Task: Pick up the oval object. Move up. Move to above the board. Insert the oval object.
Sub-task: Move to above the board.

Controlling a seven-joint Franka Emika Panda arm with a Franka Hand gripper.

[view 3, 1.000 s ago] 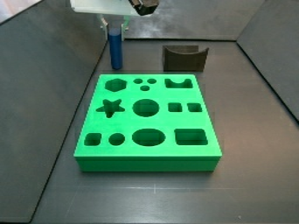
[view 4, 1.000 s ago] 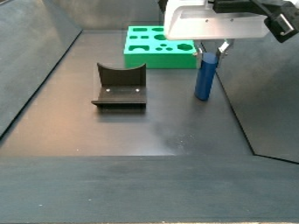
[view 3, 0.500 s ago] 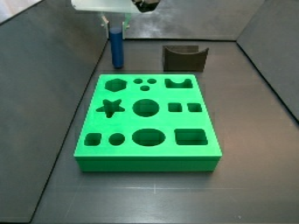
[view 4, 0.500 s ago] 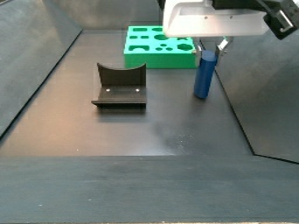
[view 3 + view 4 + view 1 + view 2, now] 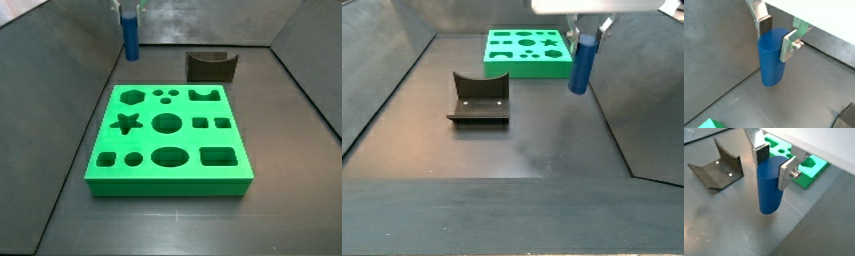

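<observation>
The oval object, a plain blue peg (image 5: 130,38), hangs upright above the dark floor, beyond the far left corner of the board (image 5: 167,186) in a side view. My gripper (image 5: 127,8) is shut on its upper end; in both wrist views the silver fingers (image 5: 789,46) press its two sides. In a side view the peg (image 5: 583,68) hangs to the right of the green board (image 5: 529,70), below the gripper (image 5: 588,32). Both wrist views show the gripper (image 5: 776,39) (image 5: 774,165) clamping the peg (image 5: 771,65) (image 5: 769,193). The board (image 5: 812,172) lies off to one side, apart from the peg.
The dark fixture (image 5: 211,66) stands behind the board's far right corner. The fixture (image 5: 478,97) (image 5: 717,170) is apart from the peg. Grey walls rise round the floor, and one slopes close beside the peg (image 5: 67,60).
The gripper has risen with the blue peg shut in it. The peg's lower end has come up off the floor. The board and fixture have not moved.
</observation>
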